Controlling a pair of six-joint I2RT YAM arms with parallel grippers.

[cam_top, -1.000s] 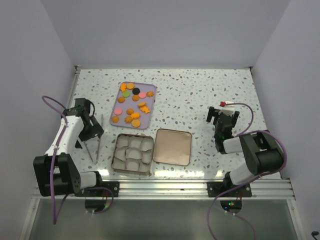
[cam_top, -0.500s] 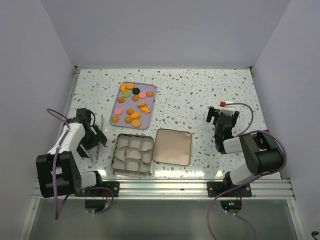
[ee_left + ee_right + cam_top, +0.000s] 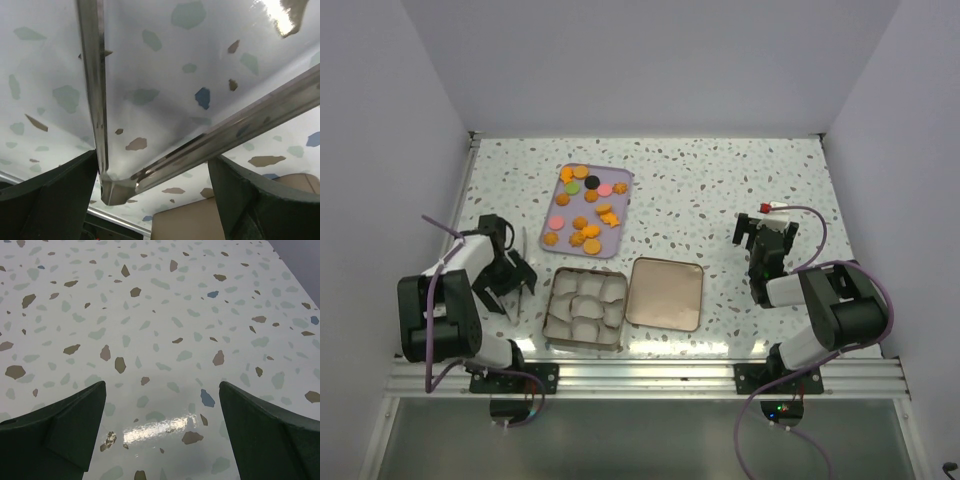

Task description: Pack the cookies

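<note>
Two pincers are seen released, and nothing is grasped by either. The cookies [image 3: 582, 208] are spread on the lilac tray [image 3: 623, 178] at the far left-centre of the counter [image 3: 720, 180], none yet placed in the paper cups [image 3: 585, 308] of the open box [image 3: 549, 322], which sits between the tray and the near edge with its lid [image 3: 665, 293] just beside it on the right. The left pincer [image 3: 508, 288] is set low over the metal tweezers [image 3: 523, 243], left of the box. In the left wrist view the left pincer [image 3: 152, 160] is seen wide apart, straddling the joined end of the tweezers [image 3: 95, 75], whose two blades fan out away from the camera. Their long axis is judged to run roughly from the near edge toward the far edge, tips pointing toward the tray side. Contact between the jaws and the blades cannot be told. From this pincer the cookies lie forward and to the right, past the box's far-left corner. The right pincer [image 3: 764, 232] is parked well apart on the right side, and only bare speckled counter is shown between its jaws in the right wrist view [image 3: 162, 390]. The left arm is clearly the nearer one to tray and tool. The coming move is judged to be a closing across the tweezers near the joined end.
</note>
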